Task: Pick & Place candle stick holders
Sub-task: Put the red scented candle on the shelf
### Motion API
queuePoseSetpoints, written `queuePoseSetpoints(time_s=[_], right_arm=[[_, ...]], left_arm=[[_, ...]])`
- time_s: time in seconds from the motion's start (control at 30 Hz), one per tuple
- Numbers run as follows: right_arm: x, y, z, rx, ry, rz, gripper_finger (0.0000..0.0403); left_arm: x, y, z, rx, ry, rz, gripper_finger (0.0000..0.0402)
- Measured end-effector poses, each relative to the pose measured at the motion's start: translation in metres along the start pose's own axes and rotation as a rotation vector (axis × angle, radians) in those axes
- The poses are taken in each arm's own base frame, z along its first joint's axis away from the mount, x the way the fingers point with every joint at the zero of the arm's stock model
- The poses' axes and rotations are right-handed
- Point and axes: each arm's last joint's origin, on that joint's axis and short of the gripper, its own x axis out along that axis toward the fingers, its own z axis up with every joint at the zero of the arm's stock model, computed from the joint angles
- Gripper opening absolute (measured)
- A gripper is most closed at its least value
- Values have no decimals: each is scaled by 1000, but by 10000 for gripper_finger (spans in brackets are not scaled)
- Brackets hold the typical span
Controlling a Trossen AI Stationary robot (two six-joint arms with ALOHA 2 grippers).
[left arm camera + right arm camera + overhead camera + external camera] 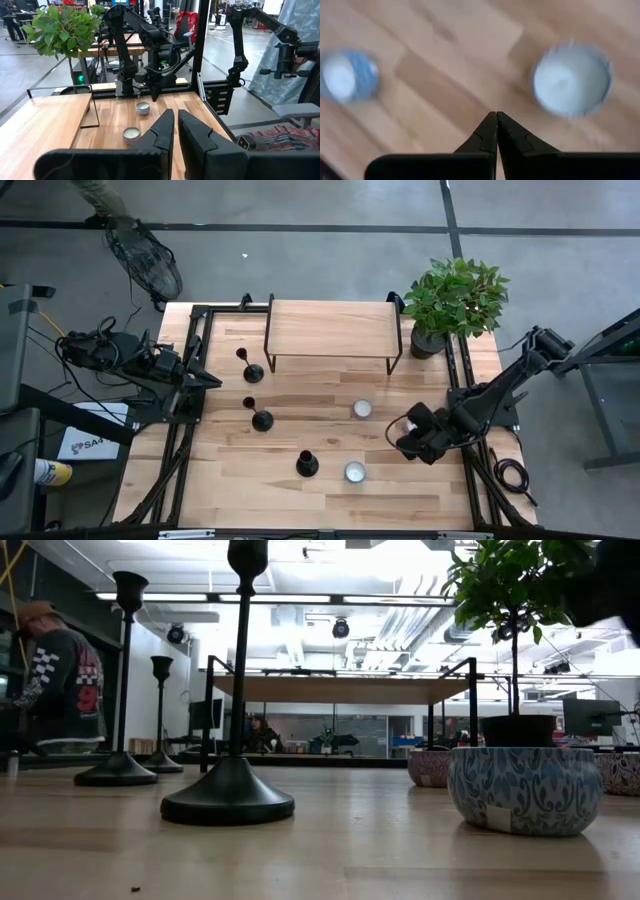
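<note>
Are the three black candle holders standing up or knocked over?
Standing up. The candle holders all rest on their round bases with stems straight.

Three black candle stick holders (253, 367) (261, 416) (306, 464) are standing on the wooden table (240, 500). Three small candle tins (362, 409) (354, 472) are sitting there too, alongside one low wooden shelf (330, 329) and one potted plant (455, 300). Two robot arms are flanking the table.

Three candle stick holders (261, 418) stand in a slanting line before the shelf (331, 328) on my table (250, 500), three candle tins (355, 471) to their right, the potted plant (452, 300) at the far right corner
</note>
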Motion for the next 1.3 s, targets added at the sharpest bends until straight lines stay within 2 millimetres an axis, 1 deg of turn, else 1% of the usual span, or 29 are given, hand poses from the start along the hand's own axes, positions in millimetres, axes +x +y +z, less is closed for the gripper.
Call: queuePoseSetpoints(time_s=[0.2, 0.37, 0.47, 0.6, 0.8, 0.9, 1.0, 1.13, 1.3], right_arm=[[-1, 1, -5, -1, 185, 6, 0], [-1, -2, -6, 39, 202, -26, 2], [0, -3, -7, 62, 212, -47, 17], [6, -2, -14, 66, 224, -84, 66], [21, -1, -23, 56, 224, -182, 170], [29, -1, -25, 51, 217, -222, 220], [35, 0, -25, 44, 187, -250, 262], [43, -3, -22, 41, 127, -310, 300], [46, -5, -13, 65, 124, -355, 320]], left_arm=[[0, 0, 0, 0, 0, 0, 26], [0, 0, 0, 0, 0, 0, 26], [0, 0, 0, 0, 0, 0, 26], [0, 0, 0, 0, 0, 0, 26], [0, 0, 0, 0, 0, 0, 26], [0, 0, 0, 0, 0, 0, 26], [0, 0, 0, 0, 0, 0, 26], [0, 0, 0, 0, 0, 0, 26], [0, 0, 0, 0, 0, 0, 26]])
